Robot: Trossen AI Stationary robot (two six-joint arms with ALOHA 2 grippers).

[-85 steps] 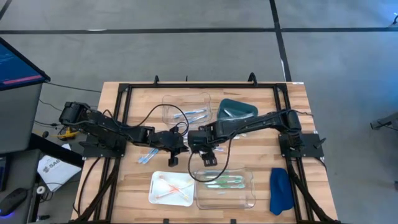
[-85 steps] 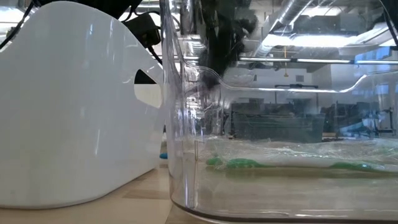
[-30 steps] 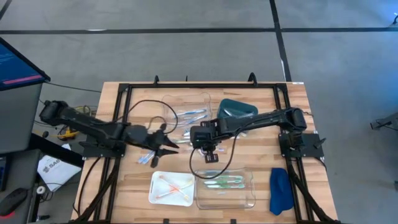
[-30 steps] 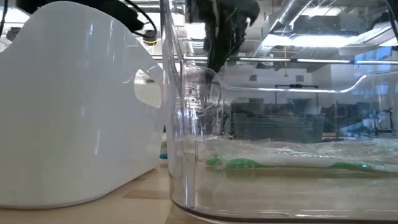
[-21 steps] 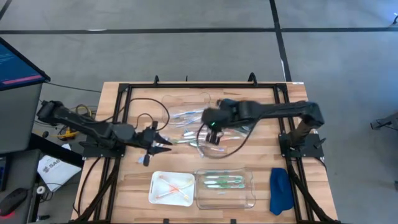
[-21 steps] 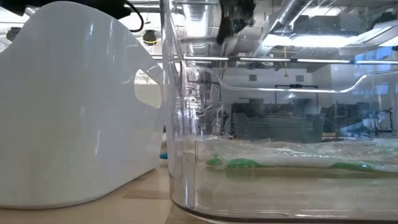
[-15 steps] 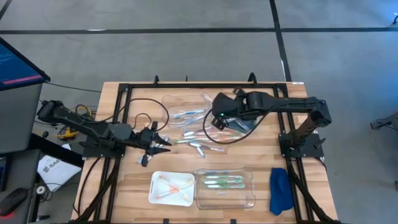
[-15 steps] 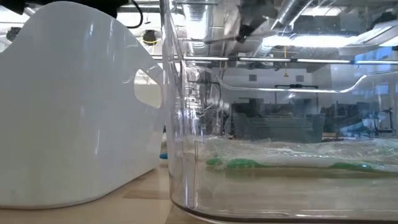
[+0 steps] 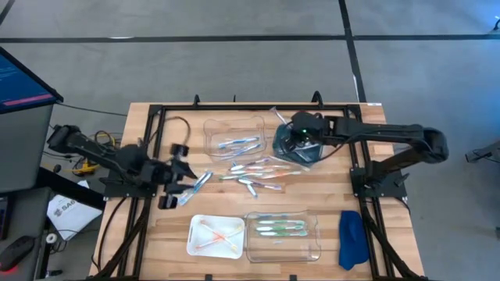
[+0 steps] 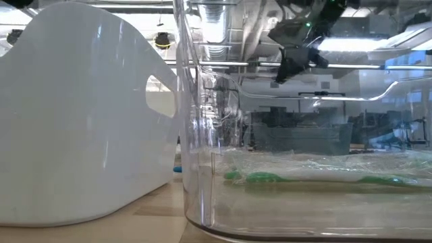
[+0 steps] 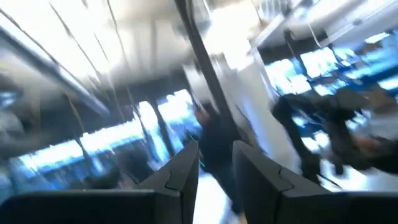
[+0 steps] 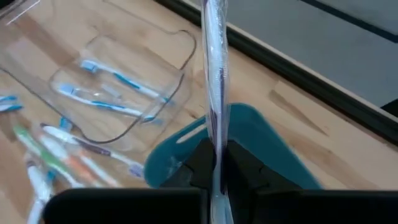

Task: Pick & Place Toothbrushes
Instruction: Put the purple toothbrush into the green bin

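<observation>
A wrapped toothbrush (image 12: 216, 93) is pinched upright in the right gripper (image 12: 217, 163) above the teal tray (image 9: 291, 142). Other toothbrushes (image 9: 254, 173) lie loose mid-table. The left gripper (image 9: 195, 183), fingers slightly parted, hangs near the table's left edge.

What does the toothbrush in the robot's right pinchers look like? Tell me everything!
The toothbrush is a thin, pale stick in a clear, shiny wrapper. The right gripper is shut on its lower part, so it sticks out past the fingertips. It hangs in the air above the teal tray, touching nothing else.
</observation>
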